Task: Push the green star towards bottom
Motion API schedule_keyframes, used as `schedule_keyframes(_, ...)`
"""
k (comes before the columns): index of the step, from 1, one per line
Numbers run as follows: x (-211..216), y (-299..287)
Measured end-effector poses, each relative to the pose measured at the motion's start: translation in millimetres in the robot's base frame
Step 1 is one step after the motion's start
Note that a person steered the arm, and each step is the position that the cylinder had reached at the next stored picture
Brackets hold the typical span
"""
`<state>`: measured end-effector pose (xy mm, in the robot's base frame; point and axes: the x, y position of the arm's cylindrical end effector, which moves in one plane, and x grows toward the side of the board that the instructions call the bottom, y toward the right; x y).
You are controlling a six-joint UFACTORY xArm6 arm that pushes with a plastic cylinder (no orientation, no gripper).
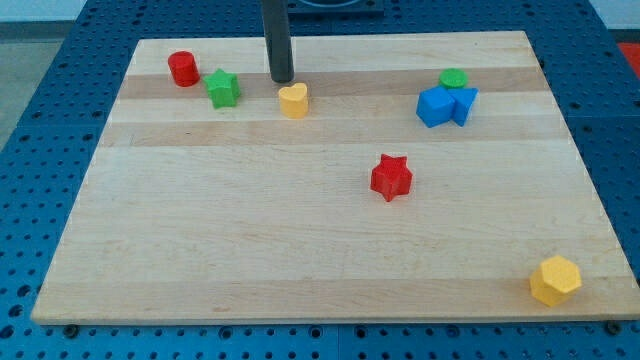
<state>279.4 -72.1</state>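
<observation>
The green star (223, 89) lies on the wooden board (250, 230) near the view's top left. My tip (282, 80) stands to the right of the star, a short gap away, and just above-left of a yellow heart block (293, 101). The tip touches neither block, as far as I can tell. A red cylinder (183, 68) sits just up and to the left of the green star.
A green cylinder (454, 79), a blue cube (435, 106) and a blue triangular block (464, 104) cluster at the top right. A red star (391, 177) lies right of centre. A yellow hexagonal block (555, 280) sits at the bottom right corner.
</observation>
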Motion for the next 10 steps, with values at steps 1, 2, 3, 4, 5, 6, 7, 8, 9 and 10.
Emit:
schedule_keyframes(1,0.0,0.1)
schedule_keyframes(2,0.0,0.1)
schedule_keyframes(3,-3.4,0.1)
schedule_keyframes(4,0.7,-4.1)
schedule_keyframes(5,-20.6,-9.9)
schedule_keyframes(6,-24.3,-58.2)
schedule_keyframes(7,1.3,-81.2)
schedule_keyframes(8,31.5,-89.8)
schedule_keyframes(9,36.0,-135.7)
schedule_keyframes(10,66.5,-146.8)
